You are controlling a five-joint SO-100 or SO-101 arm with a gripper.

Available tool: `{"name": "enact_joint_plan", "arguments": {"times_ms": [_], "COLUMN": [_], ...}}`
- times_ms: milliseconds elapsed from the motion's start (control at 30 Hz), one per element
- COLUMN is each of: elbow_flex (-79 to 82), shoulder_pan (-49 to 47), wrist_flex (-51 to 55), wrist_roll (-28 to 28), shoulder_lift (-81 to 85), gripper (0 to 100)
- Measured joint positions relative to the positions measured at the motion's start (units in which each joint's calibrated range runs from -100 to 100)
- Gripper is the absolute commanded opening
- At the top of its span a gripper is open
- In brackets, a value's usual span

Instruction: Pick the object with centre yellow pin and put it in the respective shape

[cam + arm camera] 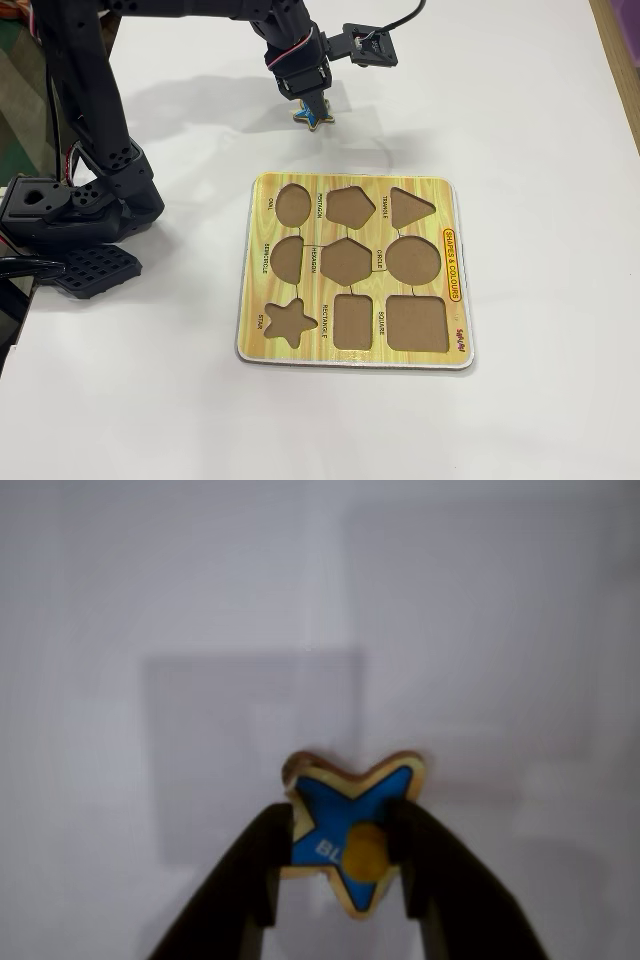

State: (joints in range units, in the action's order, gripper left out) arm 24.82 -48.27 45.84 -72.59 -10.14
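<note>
- One blue star piece (350, 825), wood-edged, yellow centre pin (364, 852); not yet pinched, its pin between both black fingers in the wrist view, lying on the white table (540, 120).
- Same star piece (314, 116) in the fixed view: lying on the table under the gripper (311, 108), past the puzzle board's far edge, toward 12 o'clock of the board.
- Gripper (342, 865): part open around the star's pin, jaws either side, gap visible.
- Puzzle board (455, 330): nine cut-outs, all vacant.
- Star recess (290, 322): near-left corner of board, roughly 6 o'clock from the star piece, well apart, whole board depth between.
- Judged next need: close on the pin and lift, carry toward 6 o'clock, then turn of the star's points to match the recess; match not yet readable.
- Arm base (70, 210): at 9 o'clock of board.
</note>
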Motion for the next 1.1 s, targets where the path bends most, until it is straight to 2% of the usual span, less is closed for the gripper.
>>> {"name": "enact_joint_plan", "arguments": {"times_ms": [967,1100], "elbow_flex": [4.86,4.86], "shoulder_pan": [0.19,0.37], "wrist_flex": [-0.94,-0.94], "wrist_roll": [0.16,0.16], "shoulder_lift": [0.26,0.26], "gripper": [10,8]}}
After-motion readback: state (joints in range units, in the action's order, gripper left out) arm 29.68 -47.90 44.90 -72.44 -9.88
